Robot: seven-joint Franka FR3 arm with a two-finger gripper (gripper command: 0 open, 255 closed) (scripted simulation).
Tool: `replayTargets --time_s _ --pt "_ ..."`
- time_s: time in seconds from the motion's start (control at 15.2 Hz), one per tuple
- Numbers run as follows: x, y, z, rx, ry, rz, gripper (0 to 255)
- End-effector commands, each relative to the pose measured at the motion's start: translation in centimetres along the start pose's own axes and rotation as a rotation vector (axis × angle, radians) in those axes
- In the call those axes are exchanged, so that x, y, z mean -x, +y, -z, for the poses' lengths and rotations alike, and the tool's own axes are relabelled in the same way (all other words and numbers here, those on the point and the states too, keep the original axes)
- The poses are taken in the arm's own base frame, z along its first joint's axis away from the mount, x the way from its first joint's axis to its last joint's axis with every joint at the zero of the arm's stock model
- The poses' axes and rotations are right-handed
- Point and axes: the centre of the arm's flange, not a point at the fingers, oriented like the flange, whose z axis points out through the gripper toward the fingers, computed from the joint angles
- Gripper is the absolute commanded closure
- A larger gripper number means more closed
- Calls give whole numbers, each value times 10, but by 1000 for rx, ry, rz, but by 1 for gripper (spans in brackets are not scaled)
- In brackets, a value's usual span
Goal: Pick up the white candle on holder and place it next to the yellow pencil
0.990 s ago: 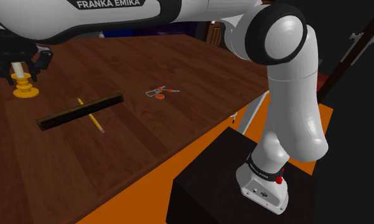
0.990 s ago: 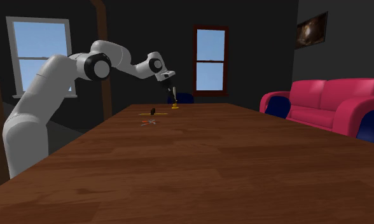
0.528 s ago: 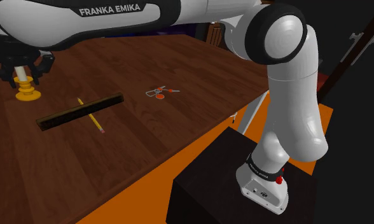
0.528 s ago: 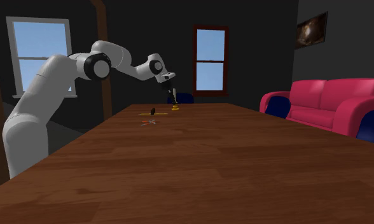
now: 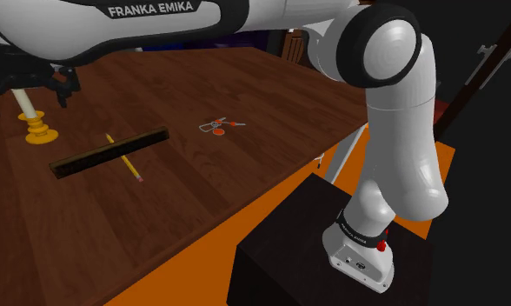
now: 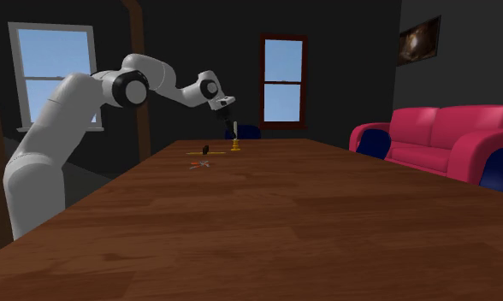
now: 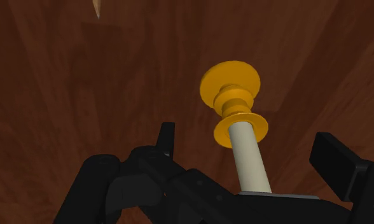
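Observation:
The white candle point(image 5: 24, 103) stands upright in its yellow holder point(image 5: 40, 133) on the brown wooden table point(image 5: 245, 96), at the shoulder view's far left. My gripper point(image 5: 28, 90) hangs just above it, open, its fingers apart on either side of the candle top and not touching it. In the wrist view the candle point(image 7: 249, 156) and holder point(image 7: 233, 89) rise between the spread fingers point(image 7: 166, 137). The yellow pencil point(image 5: 123, 156) lies close to the holder, toward the stand. The second exterior view has the gripper point(image 6: 228, 109) over the candle point(image 6: 234, 137).
A dark flat bar point(image 5: 110, 151) lies across the pencil. A small red-and-silver item point(image 5: 219, 127) sits mid-table. The black stand point(image 5: 315, 252) is on an orange floor at lower right. A red sofa point(image 6: 438, 137) stands beyond the table's far side.
The gripper lowered the candle slightly toward the pencil, then opened and let it go. The candle now stands free on the table.

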Motion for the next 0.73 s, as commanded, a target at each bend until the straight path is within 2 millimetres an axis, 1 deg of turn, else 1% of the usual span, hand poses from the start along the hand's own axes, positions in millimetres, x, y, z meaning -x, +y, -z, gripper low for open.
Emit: replayTargets --time_s 0.0,0.13,0.66 --pt "0 1 20 0 0 0 0" --pt "0 1 44 0 0 0 0" --pt "0 1 44 0 0 0 0"
